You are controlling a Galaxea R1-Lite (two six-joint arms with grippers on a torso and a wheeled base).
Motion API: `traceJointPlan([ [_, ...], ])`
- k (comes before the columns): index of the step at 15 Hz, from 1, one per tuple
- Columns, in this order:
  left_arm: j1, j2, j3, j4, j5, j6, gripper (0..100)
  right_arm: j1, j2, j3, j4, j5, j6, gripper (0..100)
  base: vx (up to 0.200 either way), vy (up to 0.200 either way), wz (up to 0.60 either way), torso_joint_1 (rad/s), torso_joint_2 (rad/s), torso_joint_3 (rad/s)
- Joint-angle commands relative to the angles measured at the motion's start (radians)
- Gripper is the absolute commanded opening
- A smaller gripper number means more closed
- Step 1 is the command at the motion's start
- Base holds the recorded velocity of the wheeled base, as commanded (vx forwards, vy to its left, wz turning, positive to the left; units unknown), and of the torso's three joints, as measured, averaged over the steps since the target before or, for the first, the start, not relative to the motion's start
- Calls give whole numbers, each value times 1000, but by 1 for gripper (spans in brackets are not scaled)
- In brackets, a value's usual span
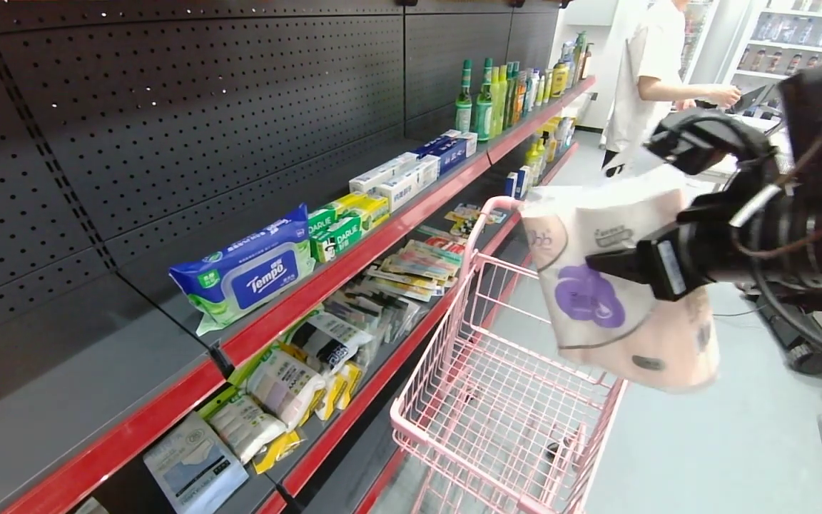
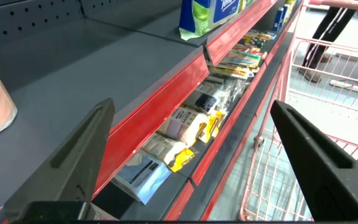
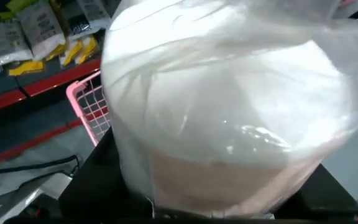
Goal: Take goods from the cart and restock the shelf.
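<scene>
**A:** Since the shelf (image 1: pixel 61 400) fills the whole left half of the frame, what sits on its grey top board?

**B:** A blue pack of wipes (image 1: pixel 247 275) left of centre. Beyond it, boxes (image 1: pixel 397 182) and bottles (image 1: pixel 482 100) run toward the upper middle.

**A:** And the cart (image 1: pixel 496 407)?

**B:** Pink wire, lower middle, just beside the shelf's red edge.

**A:** The goods?

**B:** One pack of paper rolls (image 1: pixel 596 300) hangs right of centre, above the cart's right rim. The right gripper (image 1: pixel 639 264) has its jaws clamped on it.

**A:** And the left gripper (image 2: pixel 192 106)?

**B:** Jaws spread wide, nothing between them, above the shelf's red edge.
</scene>
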Motion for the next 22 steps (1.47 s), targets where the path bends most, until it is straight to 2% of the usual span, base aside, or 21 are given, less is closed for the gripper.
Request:
traceJointPlan([
  [1, 1, 1, 0, 0, 0, 0, 100, 18, -345, 175, -2, -58, -21, 0, 0, 0, 0, 0, 0, 0],
  [5, -1, 1, 0, 0, 0, 0, 100, 19, -607, 339, -5, -59, 19, 0, 0, 0, 0, 0, 0, 0],
  [10, 1, 1, 0, 0, 0, 0, 100, -56, -972, 521, 7, -67, 16, 0, 0, 0, 0, 0, 0, 0],
  [19, -1, 1, 0, 0, 0, 0, 100, -67, -1009, 541, 52, -61, 19, 0, 0, 0, 0, 0, 0, 0],
  [22, 1, 1, 0, 0, 0, 2, 100, -67, -1018, 563, 50, -61, 19, 0, 0, 0, 0, 144, -328, -183],
])
